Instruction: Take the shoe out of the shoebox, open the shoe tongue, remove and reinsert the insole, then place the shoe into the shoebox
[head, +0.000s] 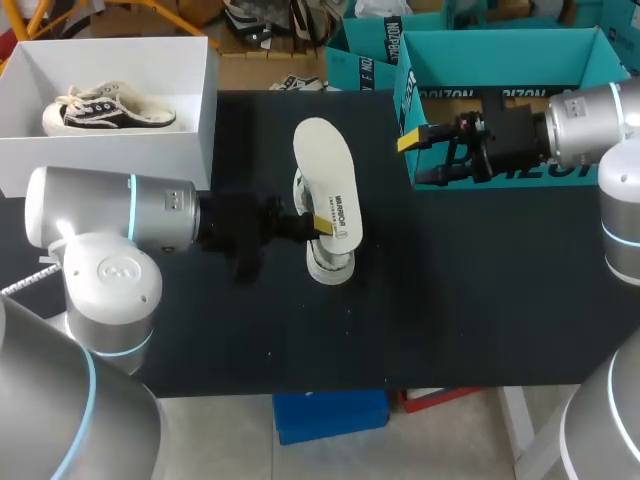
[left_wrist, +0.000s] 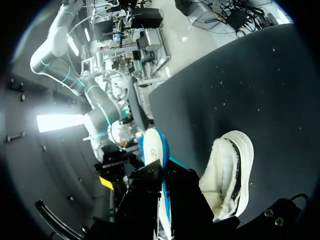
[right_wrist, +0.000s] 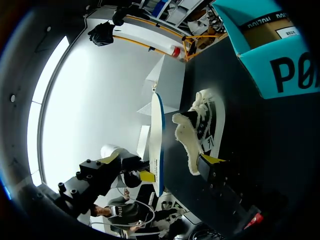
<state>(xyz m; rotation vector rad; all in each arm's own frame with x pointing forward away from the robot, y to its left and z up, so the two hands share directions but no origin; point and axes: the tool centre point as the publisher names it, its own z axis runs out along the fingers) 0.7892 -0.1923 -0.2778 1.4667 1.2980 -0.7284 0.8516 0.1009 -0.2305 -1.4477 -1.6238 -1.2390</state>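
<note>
Insole (head: 326, 160) clamped in left gripper (head: 320, 222), directly over the shoe (head: 330, 266).

The insole (head: 326, 170) is noted as smooth and matt, the shoe (left_wrist: 227, 175) as cloth lined with rough fleecy pile, the table (head: 480, 300) as matt and lightly speckled, the shoebox (head: 203, 110) as matt card, the left arm (head: 100, 215) as glossy-shelled.

The left claw (head: 320, 222) grips the insole (head: 326, 165) over the shoe (head: 330, 266) on the black table (head: 470, 300).
</note>
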